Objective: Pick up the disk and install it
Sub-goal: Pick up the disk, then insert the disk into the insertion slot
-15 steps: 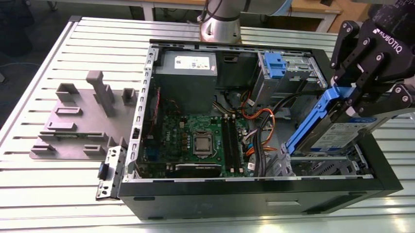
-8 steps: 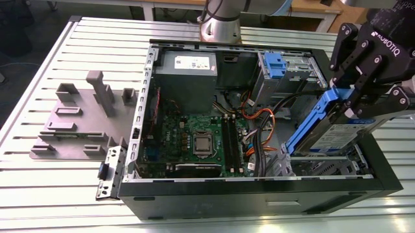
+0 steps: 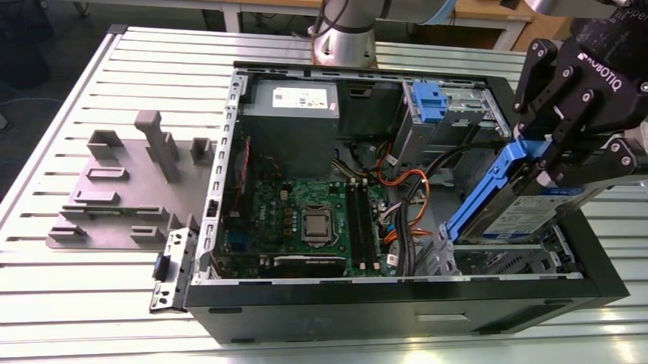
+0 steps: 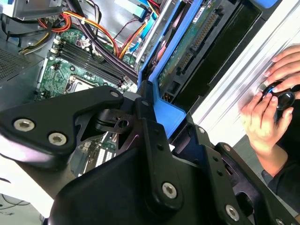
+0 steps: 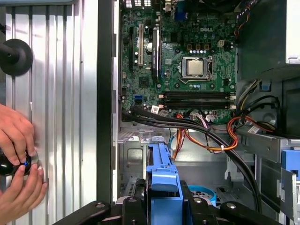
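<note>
Exterior view, my gripper (image 3: 539, 155): fingers clamped on the blue rail of the disk (image 3: 526, 212).
Exterior view, disk: tilted, lower end inside the open computer case (image 3: 405, 299) at the exterior view's right; possibly touching the bay, hard to tell.
Second wrist view, beside me: a person's hands (image 4: 265, 110) on a black knob (image 4: 282, 99).
First wrist view, beyond the disk: motherboard (image 5: 183, 70), orange cables (image 5: 220, 140), slatted table (image 5: 51, 93).

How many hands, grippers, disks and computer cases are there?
Hands: 2
Gripper: 1
Disk: 1
Computer case: 1
Total: 5
</note>
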Robot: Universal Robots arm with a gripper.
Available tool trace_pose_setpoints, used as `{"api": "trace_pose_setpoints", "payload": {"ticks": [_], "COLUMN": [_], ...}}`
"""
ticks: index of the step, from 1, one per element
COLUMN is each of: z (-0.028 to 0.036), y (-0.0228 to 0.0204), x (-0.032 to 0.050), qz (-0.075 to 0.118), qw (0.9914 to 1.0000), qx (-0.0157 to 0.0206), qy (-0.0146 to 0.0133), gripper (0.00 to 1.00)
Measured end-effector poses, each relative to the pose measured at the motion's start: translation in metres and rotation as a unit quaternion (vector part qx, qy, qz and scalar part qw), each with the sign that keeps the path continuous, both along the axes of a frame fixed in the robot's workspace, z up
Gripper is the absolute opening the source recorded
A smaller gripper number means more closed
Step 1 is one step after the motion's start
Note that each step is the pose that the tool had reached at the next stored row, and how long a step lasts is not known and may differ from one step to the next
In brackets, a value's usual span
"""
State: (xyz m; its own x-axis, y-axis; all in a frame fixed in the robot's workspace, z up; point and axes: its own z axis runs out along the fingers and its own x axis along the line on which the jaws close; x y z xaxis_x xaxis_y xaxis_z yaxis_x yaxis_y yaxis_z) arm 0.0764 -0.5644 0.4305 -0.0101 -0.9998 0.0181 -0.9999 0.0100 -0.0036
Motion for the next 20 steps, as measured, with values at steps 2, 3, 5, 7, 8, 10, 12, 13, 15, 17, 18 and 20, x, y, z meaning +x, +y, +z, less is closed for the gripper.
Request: {"api": "trace_pose_setpoints", "payload": {"ticks": [2,3,5,7,8,10,12,13,15,17,18,20], "z": [-0.0007,-0.0012,-0.0023,-0.0036,-0.0044,-0.0061,-0.008,-0.0089,-0.0108,-0.0125,-0.0132,-0.0147], "y": [-0.0001,-0.0001,-0.0002,-0.0003,-0.0004,-0.0005,-0.0005,-0.0006,-0.0007,-0.0008,-0.0009,-0.001], "x": [0.0,0.0,0.0,0.0,0.0,0.0,0.0,0.0,0.0,0.0,0.0,0.0], "qz": [0.0,0.0,0.0,0.0,0.0,0.0,0.0,0.0,0.0,0.0,0.0,0.0], "qw": [1.0,1.0,1.0,1.0,1.0,1.0,1.0,1.0,1.0,1.0,1.0,1.0], "qx": [0.0,-0.0001,0.0,0.0,-0.0001,-0.0001,-0.0001,-0.0001,-0.0001,0.0,-0.0001,0.0], "qy": [0.0,0.0,0.0,0.0,0.0,0.0,0.0,0.0,0.0,0.0,0.0,0.0], "gripper": [0.36,0.36,0.36,0.36,0.36,0.36,0.36,0.36,0.36,0.36,0.36,0.36]}}
